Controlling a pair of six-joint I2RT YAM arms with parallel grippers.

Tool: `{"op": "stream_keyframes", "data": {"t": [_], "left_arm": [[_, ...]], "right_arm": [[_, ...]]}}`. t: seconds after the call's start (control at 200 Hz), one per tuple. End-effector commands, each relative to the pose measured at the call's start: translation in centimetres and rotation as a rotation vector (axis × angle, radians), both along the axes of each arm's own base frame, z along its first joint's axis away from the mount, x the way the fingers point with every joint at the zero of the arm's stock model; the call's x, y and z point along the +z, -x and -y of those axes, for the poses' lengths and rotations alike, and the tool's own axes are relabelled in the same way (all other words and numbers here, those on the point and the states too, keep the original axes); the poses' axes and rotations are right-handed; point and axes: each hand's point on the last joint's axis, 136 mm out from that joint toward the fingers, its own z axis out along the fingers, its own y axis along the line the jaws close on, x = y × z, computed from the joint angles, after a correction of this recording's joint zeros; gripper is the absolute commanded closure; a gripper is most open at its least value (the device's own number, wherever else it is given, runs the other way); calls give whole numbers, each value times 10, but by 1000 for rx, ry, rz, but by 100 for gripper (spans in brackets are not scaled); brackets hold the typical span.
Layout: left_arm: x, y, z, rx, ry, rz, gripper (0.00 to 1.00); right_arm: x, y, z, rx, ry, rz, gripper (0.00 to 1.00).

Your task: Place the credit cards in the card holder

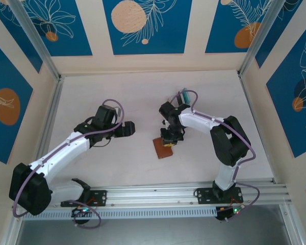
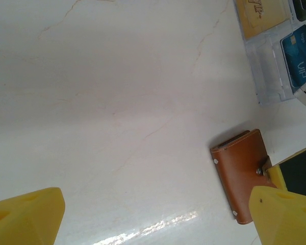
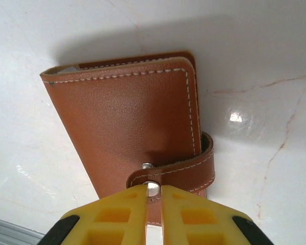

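The card holder (image 1: 164, 148) (image 3: 127, 122), a brown leather wallet, lies folded shut on the pale table. My right gripper (image 1: 169, 139) (image 3: 154, 190) stands over its right edge, yellow fingers closed on the snap tab (image 3: 186, 171), pinching the tab's metal snap. The tab's end sits just off the stud on the cover. In the left wrist view the card holder (image 2: 242, 176) lies at the right. Behind it are credit cards: a blue one (image 2: 298, 58) and a cream one (image 2: 262, 18). My left gripper (image 1: 130, 127) (image 2: 155, 204) hangs wide open left of the wallet, holding nothing.
A clear plastic slotted rack (image 2: 268, 76) (image 1: 182, 96) holds the cards behind the right arm. Metal rails (image 1: 158, 196) run along the table's near edge, and patterned blue walls close in the other three sides.
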Motion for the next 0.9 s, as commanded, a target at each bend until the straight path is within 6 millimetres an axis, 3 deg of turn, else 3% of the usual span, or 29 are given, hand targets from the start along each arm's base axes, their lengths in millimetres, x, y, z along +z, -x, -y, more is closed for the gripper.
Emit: {"op": "stream_keyframes", "data": {"t": [0.0, 0.89], "left_arm": [[-6, 0, 0, 6, 18, -18, 6], [-12, 0, 2, 4, 22, -29, 6]], "right_arm": [[4, -3, -3, 17, 7, 6, 84], [-11, 0, -13, 36, 4, -42, 85]]}}
